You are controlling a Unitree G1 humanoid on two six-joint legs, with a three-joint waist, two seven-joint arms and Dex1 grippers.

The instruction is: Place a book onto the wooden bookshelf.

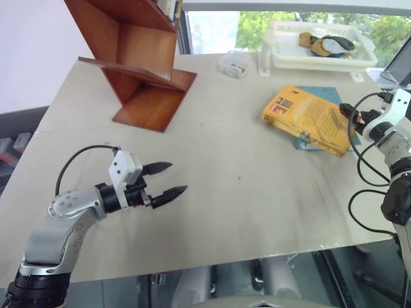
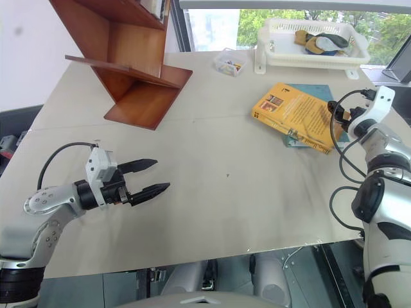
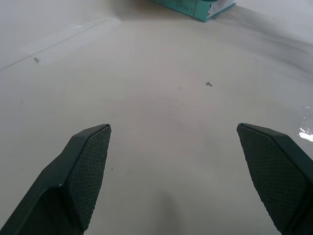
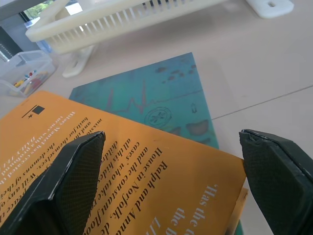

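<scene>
The thick orange paperback (image 1: 308, 117), lying on a teal book (image 4: 146, 98), was judged stiff, fairly heavy, best pinched at its near edge. Both the right gripper (image 4: 171, 181) and left gripper (image 1: 164, 179) were seen spread wide, empty.

The bookshelf (image 1: 144, 70) is polished, glossy reddish wood, the table (image 1: 244, 192) matt and smooth, the book (image 4: 122, 166) before the right gripper (image 4: 171, 181) matt orange paper, the basket (image 4: 127, 19) beyond it white slatted plastic.
</scene>
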